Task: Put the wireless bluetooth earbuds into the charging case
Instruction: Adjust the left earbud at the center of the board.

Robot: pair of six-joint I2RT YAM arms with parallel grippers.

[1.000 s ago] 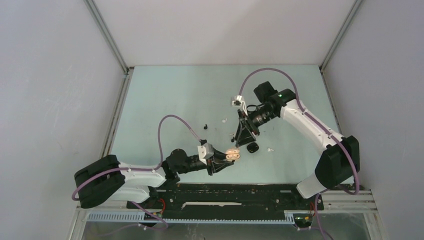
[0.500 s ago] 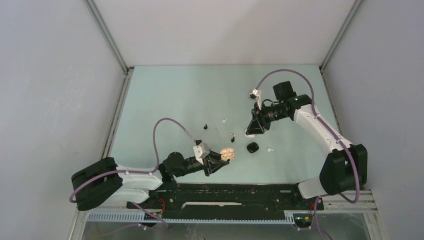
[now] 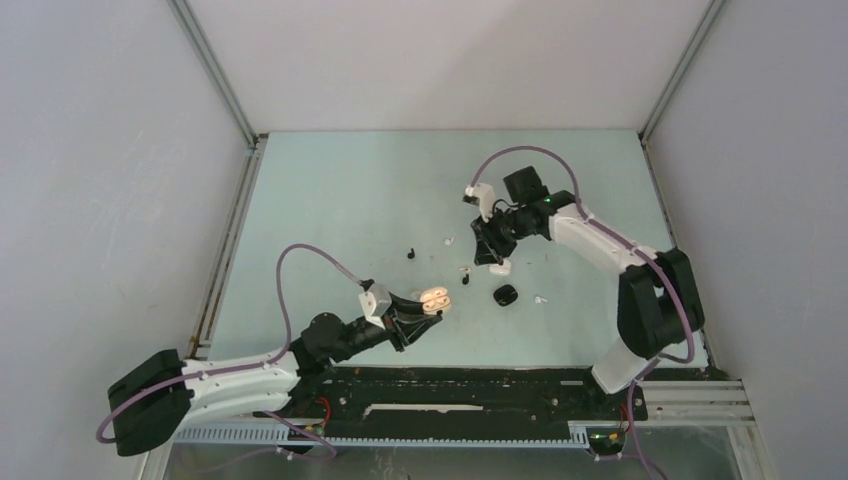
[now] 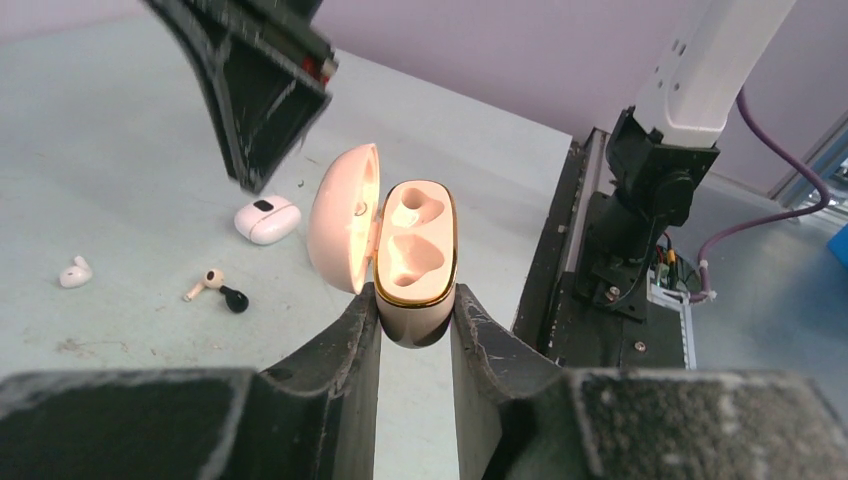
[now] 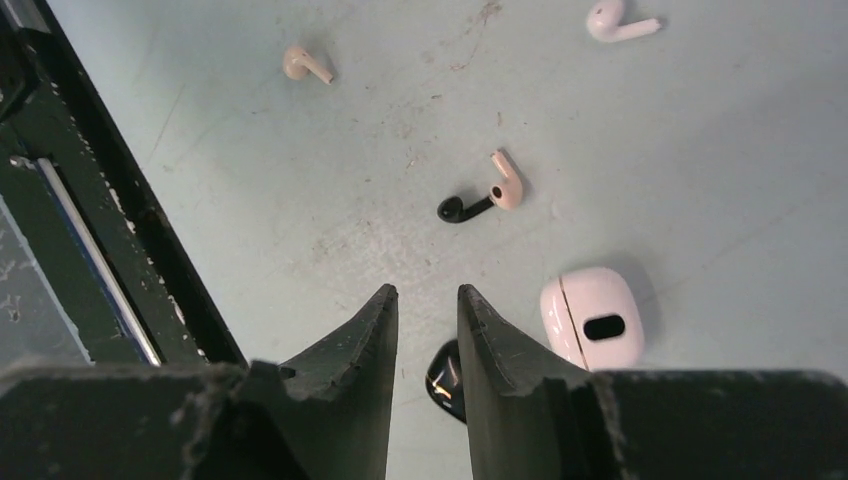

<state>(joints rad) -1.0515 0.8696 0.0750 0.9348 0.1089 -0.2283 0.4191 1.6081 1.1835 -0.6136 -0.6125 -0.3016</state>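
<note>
earbuds [image 5: 505, 187]: all loose on the surface [image 5: 300, 200], mid-frame in the top view; none seated. cream case [image 4: 415, 250]: open, gripped in your left jaws, now shifted left. your right jaws: narrowly parted, empty, swung back above the buds; pick pending.

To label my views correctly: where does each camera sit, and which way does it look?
Top external: above and behind, looking down on the table; the left arm and right arm show.
Left wrist: on that arm, facing along the left tool, which clamps the open cream case.
Right wrist: on that arm, facing down past the right tool.
Shared: both wrist views show the white case.
</note>
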